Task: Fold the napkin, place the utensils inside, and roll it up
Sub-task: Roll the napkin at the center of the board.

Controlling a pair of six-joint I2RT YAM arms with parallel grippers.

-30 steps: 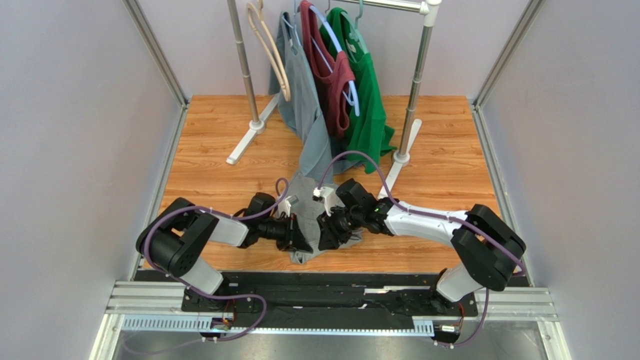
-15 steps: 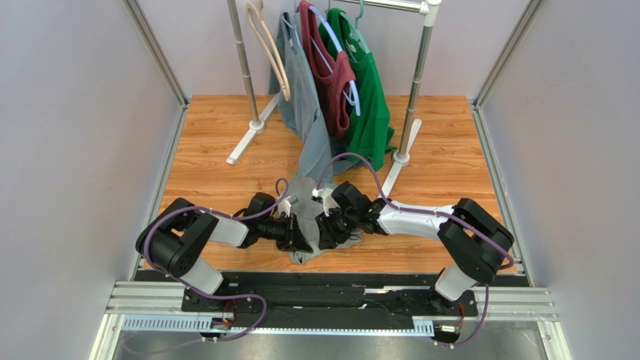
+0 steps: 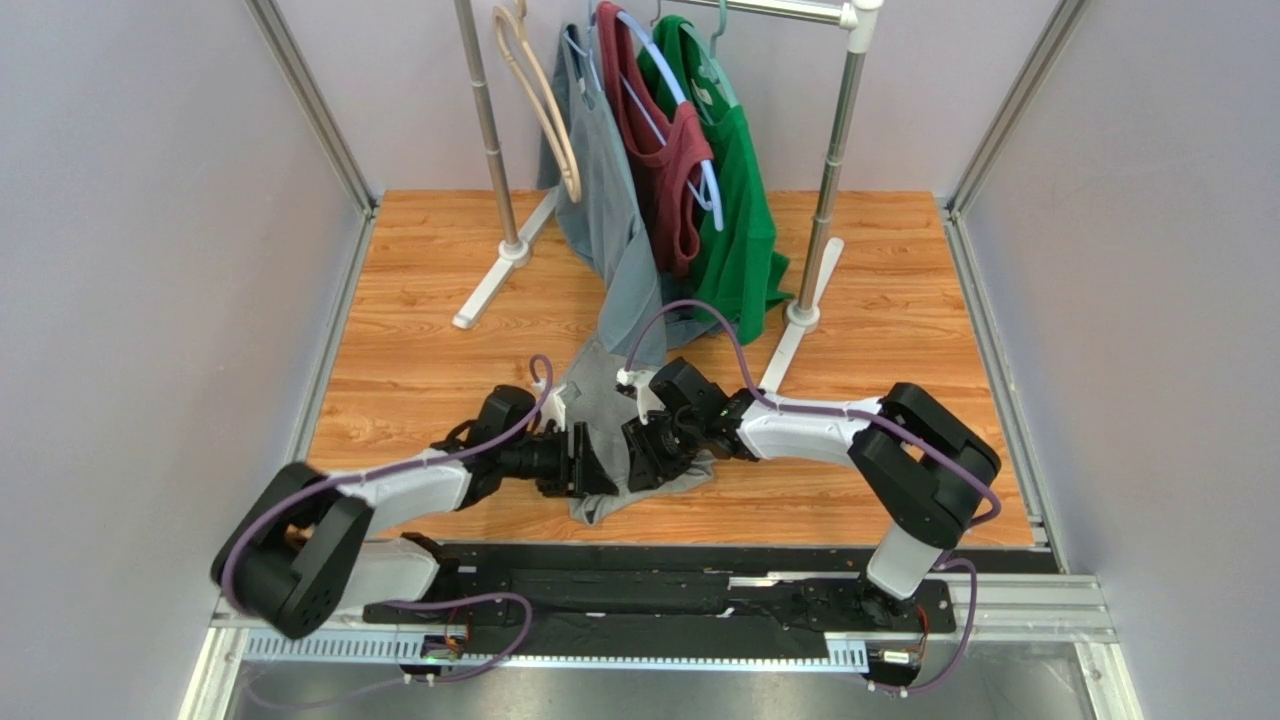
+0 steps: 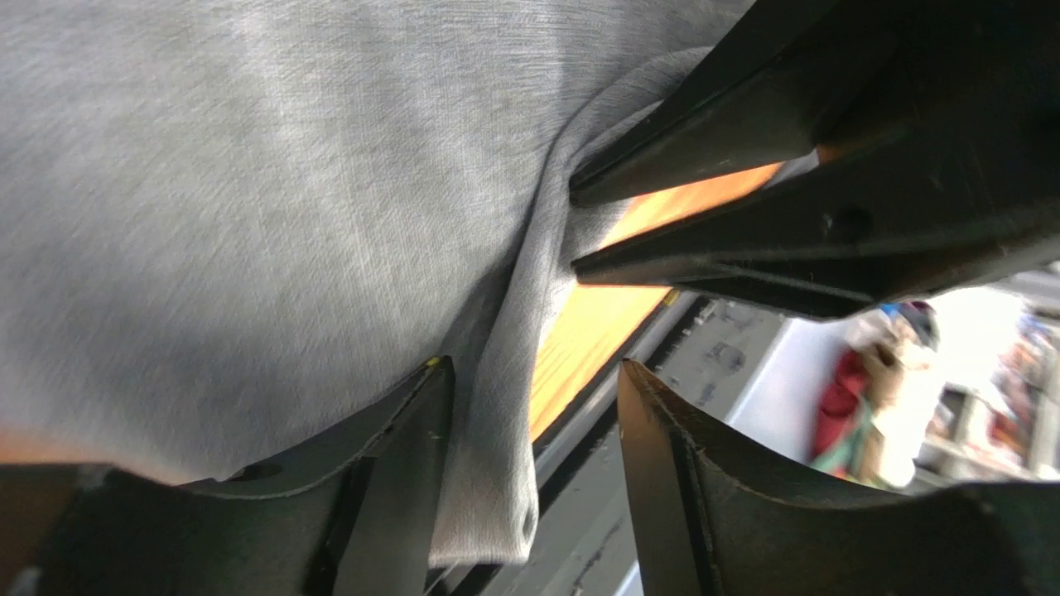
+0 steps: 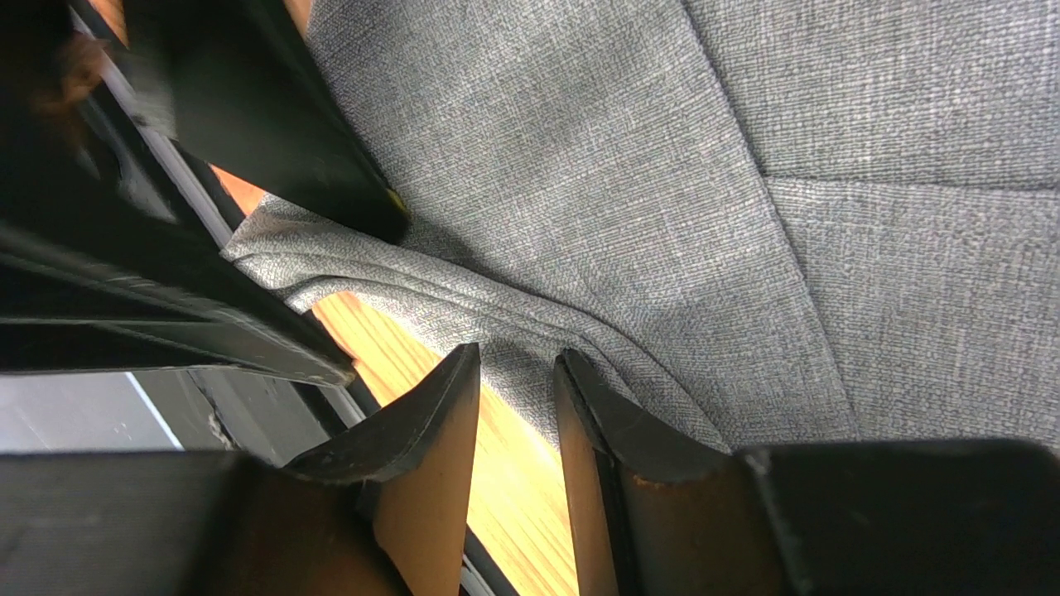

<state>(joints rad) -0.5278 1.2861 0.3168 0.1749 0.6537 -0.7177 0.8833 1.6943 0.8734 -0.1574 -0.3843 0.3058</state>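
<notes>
well, only wrist views show it: left jaws gape round the napkin (image 4: 249, 186) edge, right jaws sit part open at a fold.

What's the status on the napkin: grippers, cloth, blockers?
Left gripper open, napkin fold loose between jaws. Right gripper part open at napkin edge. Napkin bunched, not rolled; no fork in view. Grey shirt hangs just beyond it.
</notes>
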